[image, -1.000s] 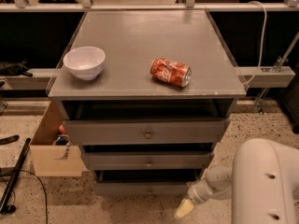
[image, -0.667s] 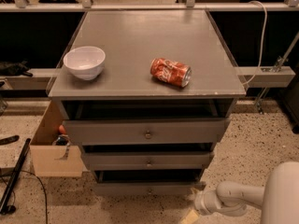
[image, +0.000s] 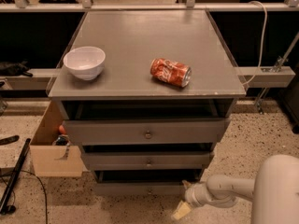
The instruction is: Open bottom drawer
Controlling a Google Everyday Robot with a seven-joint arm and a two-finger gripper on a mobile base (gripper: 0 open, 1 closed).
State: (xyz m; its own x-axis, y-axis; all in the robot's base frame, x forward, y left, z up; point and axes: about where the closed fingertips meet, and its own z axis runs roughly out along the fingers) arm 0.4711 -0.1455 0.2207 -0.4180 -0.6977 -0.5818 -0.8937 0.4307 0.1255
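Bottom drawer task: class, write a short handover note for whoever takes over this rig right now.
Gripper: low, near the floor, by the right end of the bottom drawer; not on its knob.
Drawer: lowest of three in the grey cabinet; its front looks barely out, if at all.
Done: only the approach.
Left: reach the knob, grip it, pull the drawer out.
On top: white bowl and red soda can lying on its side; leave them.

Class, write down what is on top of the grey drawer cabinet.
A white bowl and a red can lying on its side rest on the cabinet top. The drawers' contents below are hidden. The gripper is low, beside the bottom drawer, at its right end.
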